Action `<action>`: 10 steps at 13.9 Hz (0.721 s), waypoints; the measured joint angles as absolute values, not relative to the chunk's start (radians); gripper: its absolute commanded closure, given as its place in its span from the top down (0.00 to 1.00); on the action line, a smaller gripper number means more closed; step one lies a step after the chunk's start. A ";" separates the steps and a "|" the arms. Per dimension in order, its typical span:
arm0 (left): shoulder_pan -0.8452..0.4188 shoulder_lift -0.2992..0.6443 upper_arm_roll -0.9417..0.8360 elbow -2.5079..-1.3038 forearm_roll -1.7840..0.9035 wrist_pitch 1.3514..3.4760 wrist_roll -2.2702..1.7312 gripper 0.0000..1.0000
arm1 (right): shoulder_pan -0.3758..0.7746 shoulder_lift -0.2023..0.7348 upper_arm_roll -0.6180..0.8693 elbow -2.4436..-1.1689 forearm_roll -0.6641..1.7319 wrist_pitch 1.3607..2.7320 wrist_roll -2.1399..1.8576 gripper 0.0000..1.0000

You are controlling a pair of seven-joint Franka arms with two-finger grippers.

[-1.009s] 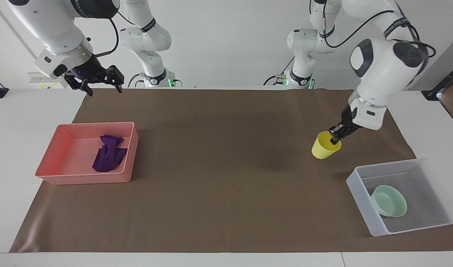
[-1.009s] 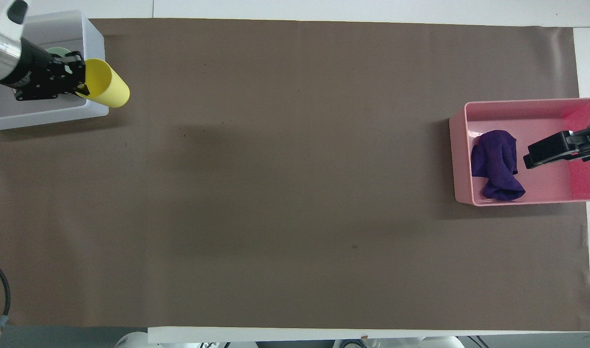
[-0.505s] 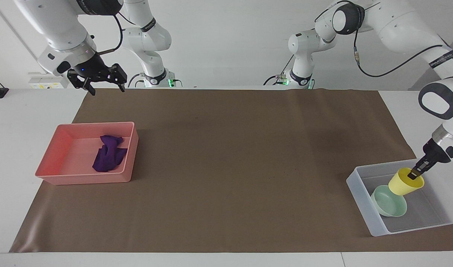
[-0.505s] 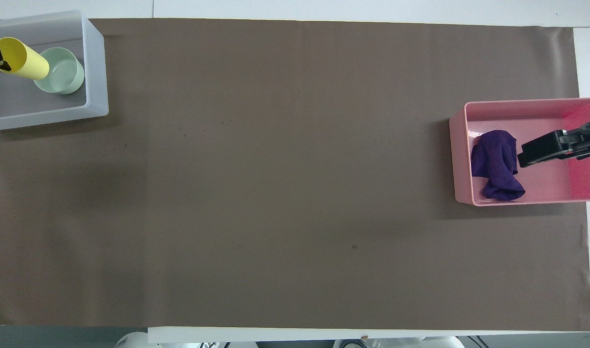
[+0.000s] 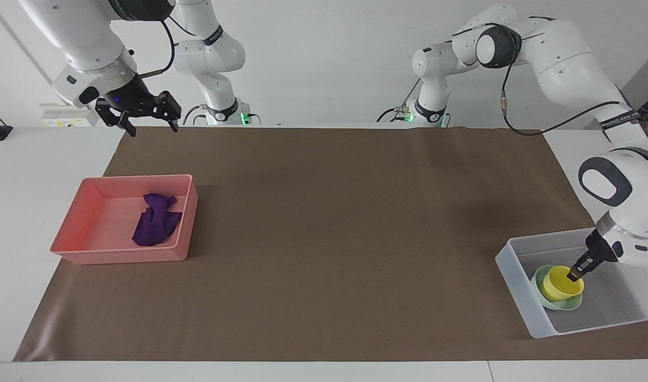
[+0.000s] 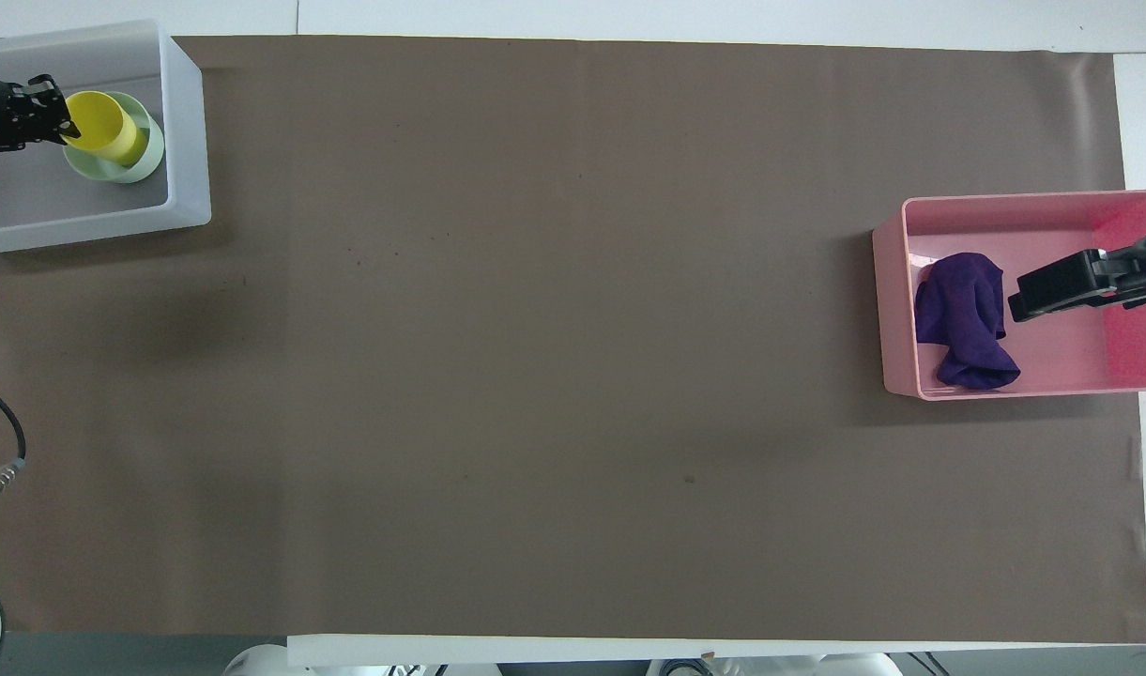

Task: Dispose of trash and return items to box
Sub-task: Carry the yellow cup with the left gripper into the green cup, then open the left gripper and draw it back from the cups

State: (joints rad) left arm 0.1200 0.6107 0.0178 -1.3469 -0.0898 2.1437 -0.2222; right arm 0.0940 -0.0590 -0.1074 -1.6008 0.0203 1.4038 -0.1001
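- Gripping the rim of the small yellow plastic cup (image 5: 564, 282), our left claw (image 5: 574, 274) is down inside the translucent whitish-grey rectangular plastic box (image 5: 516, 265) at the left arm's end of the desk (image 5: 324, 244).
- We see the cup sitting in the shallow mint-green bowl (image 5: 547, 303), which rests on the box floor; the left claw's fingers are closed on the cup's rim.
- We hold our right claw (image 5: 146, 119) raised over the pink tray, at the right arm's end, with its fingers spread wide and nothing between them; this arm waits.
- We find the small deep-purple wad of folded cloth (image 5: 155, 225) lying in the pink rectangular plastic tray (image 5: 90, 209), against the wall toward the middle of the desk.
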 measured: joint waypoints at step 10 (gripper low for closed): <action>-0.027 -0.004 0.006 -1.645 -0.086 1.627 -0.217 1.00 | 0.101 -0.059 -0.112 -1.630 0.020 1.411 -0.100 1.00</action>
